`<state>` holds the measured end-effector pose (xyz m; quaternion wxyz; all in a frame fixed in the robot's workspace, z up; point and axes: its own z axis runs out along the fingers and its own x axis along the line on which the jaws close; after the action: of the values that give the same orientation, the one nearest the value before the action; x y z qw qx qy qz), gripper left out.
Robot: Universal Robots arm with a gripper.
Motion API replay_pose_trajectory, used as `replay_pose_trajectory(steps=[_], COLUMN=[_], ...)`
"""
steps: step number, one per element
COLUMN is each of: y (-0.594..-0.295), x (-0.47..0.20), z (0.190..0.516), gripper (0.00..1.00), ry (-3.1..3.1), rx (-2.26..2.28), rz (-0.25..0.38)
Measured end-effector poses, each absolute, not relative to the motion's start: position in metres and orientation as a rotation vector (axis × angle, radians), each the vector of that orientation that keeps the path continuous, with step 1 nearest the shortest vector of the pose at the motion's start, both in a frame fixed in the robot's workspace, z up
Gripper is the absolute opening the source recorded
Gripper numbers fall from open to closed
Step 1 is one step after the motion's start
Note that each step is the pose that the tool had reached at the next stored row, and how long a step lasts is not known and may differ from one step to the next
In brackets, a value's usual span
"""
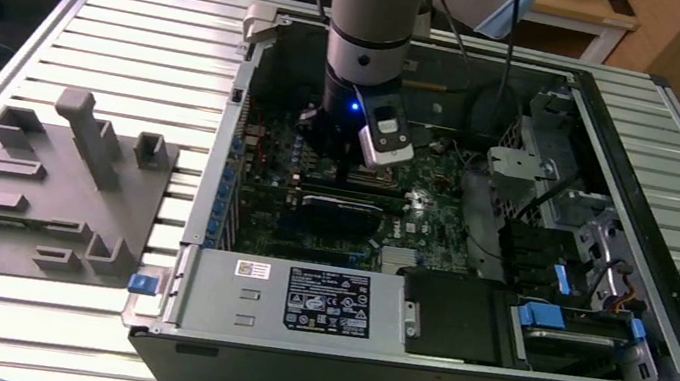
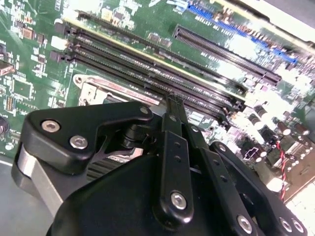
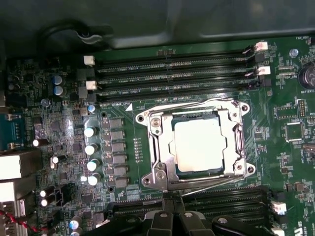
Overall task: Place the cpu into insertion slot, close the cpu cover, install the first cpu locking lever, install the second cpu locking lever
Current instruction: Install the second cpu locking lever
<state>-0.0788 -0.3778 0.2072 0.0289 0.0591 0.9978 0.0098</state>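
A clenched, empty claw (image 3: 170, 216) hovers just beside the chip (image 3: 199, 144) under its closed metal cover (image 3: 153, 147); levers likely need slow, steady pressing.

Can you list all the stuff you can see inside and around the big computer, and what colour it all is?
Computer case: one, black, open on the slatted table.
Table: one, silvery slats.
Fixture block: one, grey, on the table at the exterior view's left.
Motherboard: one, green, inside the case.
Memory slots: several, long, black, on two sides of the socket.
Cpu: one, silver-grey, in the socket.
Cpu cover: one, silver frame around the cpu.
Robot arm: one, grey, reaching into the case.
Gripper: one, black, beside the socket.
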Motion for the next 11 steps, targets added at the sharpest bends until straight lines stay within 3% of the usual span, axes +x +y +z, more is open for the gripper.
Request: replay_pose_trajectory(steps=[5, 11], y=[-0.3773, -0.3772], x=[-0.0789, -0.0787], z=[0.2068, 0.2065], gripper=[0.11, 0.11], ry=[3.079, 3.079], rx=[0.184, 0.185], rz=[0.077, 0.088])
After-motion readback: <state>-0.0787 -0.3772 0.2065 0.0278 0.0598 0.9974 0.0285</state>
